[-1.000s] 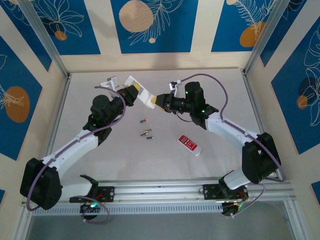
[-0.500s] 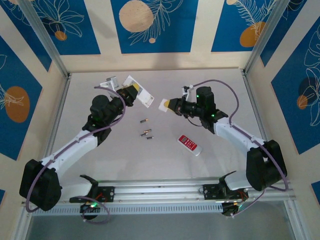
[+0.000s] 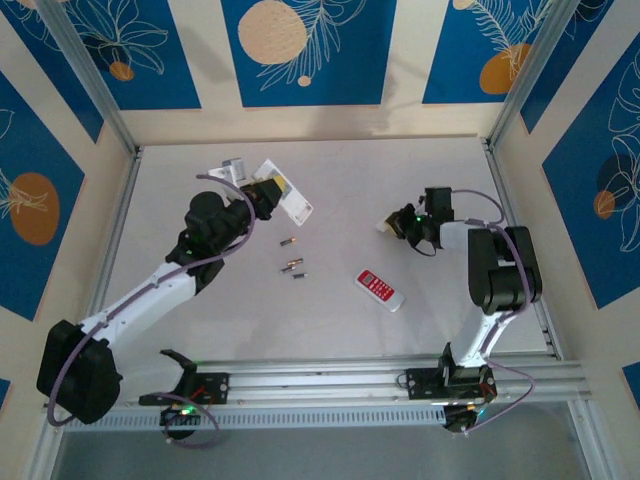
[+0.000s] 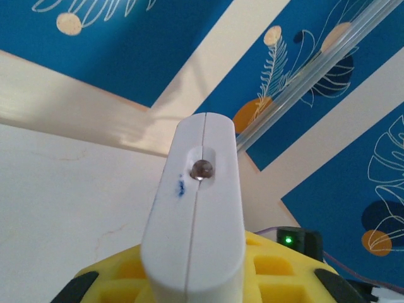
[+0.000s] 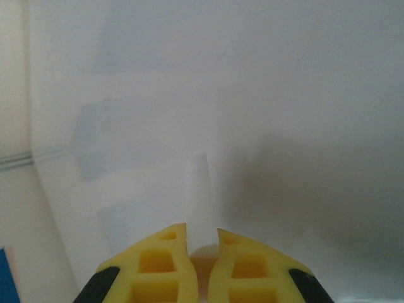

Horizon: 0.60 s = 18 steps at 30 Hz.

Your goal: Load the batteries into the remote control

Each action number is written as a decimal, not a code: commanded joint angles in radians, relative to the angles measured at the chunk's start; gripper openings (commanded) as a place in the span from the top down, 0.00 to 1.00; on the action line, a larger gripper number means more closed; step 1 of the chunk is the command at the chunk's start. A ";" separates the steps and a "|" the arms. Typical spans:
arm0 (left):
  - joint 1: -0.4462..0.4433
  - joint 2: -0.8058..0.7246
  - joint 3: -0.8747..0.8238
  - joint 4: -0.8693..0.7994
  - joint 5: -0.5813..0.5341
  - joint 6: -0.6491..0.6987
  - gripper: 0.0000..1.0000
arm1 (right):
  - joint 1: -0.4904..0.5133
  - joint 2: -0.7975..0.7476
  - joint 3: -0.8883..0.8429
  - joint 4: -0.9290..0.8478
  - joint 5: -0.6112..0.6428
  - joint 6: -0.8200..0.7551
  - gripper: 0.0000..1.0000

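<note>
Now batteries (image 3: 292, 264) lie at 6 o'clock of left hand (image 3: 266, 190), gripping remote (image 3: 291, 204); right hand (image 3: 391, 226), farther, pinches white lid (image 5: 199, 196).

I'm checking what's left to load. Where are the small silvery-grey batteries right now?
In the top view, the slim silvery-grey batteries lie loose on the table left of centre, between the left hand and the red-and-white remote.
</note>
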 commanded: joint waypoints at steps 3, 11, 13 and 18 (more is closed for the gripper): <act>-0.044 0.056 0.025 0.004 0.006 -0.011 1.00 | -0.021 -0.051 -0.058 -0.034 0.089 0.060 0.74; -0.094 0.141 0.084 0.028 -0.046 0.001 1.00 | -0.036 -0.404 -0.173 -0.085 0.205 -0.018 0.30; -0.099 0.152 0.098 0.027 -0.052 0.001 1.00 | 0.039 -0.502 -0.160 -0.042 0.199 -0.175 0.25; -0.104 0.162 0.116 0.022 -0.054 -0.006 1.00 | 0.357 -0.579 -0.050 0.022 0.038 -0.715 0.19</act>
